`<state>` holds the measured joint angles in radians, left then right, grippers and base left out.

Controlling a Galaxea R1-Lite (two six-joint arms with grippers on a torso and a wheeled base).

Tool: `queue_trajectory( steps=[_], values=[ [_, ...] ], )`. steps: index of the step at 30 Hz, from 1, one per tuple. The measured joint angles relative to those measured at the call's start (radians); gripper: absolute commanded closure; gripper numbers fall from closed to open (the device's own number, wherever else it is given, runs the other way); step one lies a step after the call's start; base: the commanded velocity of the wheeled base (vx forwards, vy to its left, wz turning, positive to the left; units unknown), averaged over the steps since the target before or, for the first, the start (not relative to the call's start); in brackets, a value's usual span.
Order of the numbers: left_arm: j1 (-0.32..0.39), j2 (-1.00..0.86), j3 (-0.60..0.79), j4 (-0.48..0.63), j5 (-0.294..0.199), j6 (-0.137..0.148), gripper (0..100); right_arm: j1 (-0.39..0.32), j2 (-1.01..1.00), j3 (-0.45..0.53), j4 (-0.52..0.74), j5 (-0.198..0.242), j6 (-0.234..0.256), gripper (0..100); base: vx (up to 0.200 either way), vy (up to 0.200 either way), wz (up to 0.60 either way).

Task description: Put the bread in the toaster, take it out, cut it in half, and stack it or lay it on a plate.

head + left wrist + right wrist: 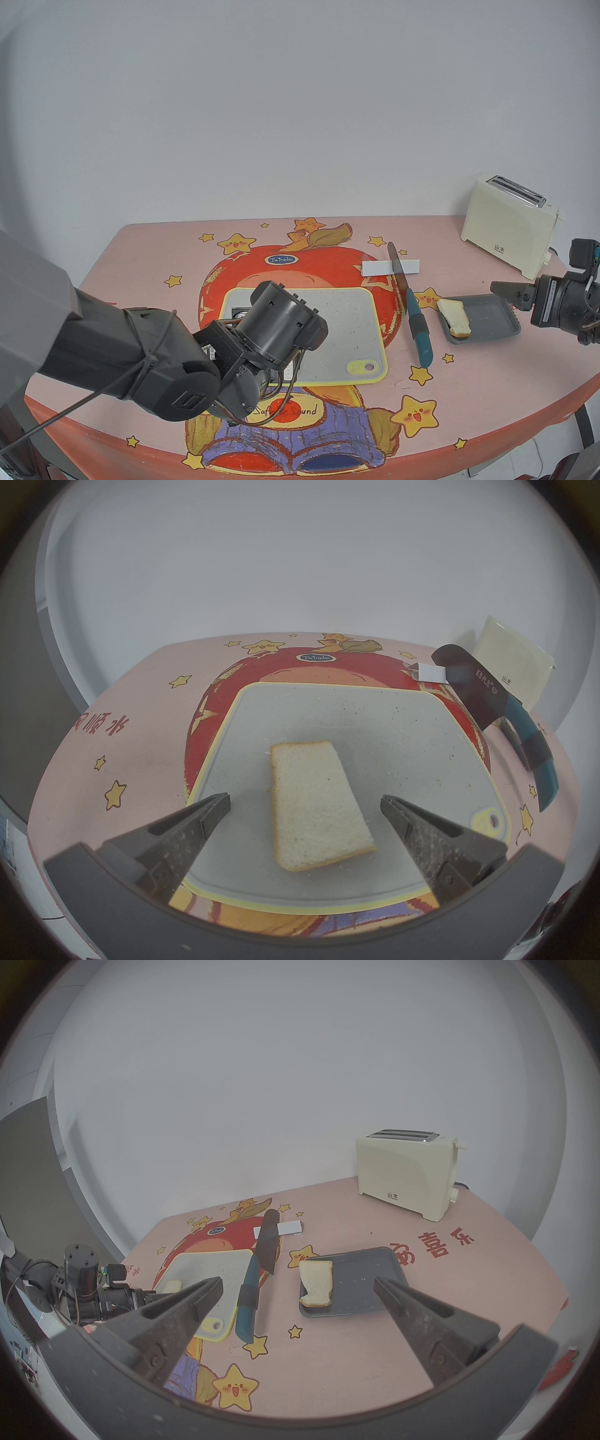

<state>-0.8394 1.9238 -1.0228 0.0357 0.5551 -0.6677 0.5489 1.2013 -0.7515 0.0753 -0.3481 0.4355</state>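
- The left tool (304,803) hangs low over the near part of the cutting board (387,730). Its two fingers (200,820) are spread wide and hold nothing.
- A bread half (315,805) lies flat on the board in the gap between those fingers, and neither finger touches it. It is pale with a thin brown crust along its edges.
- The board is grey with a yellow rim and rests on the pink counter (487,387), over the printed red apple.
- The right tool (297,1285) is held at the counter's right side, just beside the grey tray (497,319). Its fingers are also spread, with nothing between them.
- The other bread half (455,317) lies flat in the tray, at the end nearest the knife (412,312).
- The knife lies on the counter between the board and the tray, touching neither. Its teal handle points toward the near edge, and its dark blade crosses a white strip (375,267) farther back.
- The cream toaster (509,222) stands upright at the far right of the counter, beyond the tray and apart from it.
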Motion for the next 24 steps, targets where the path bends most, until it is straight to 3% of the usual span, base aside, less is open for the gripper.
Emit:
queue_trajectory(
  steps=[16,24],
  values=[
    [-0.001,-0.006,0.008,0.002,0.009,0.002,100,0.0,0.0,0.0,0.0,0.0,0.0,0,0.0,0.0,0.0],
    [-0.001,-0.004,0.002,0.003,0.032,0.036,100,0.0,0.0,0.0,0.0,0.0,0.0,0,0.0,0.0,0.0]
  ],
)
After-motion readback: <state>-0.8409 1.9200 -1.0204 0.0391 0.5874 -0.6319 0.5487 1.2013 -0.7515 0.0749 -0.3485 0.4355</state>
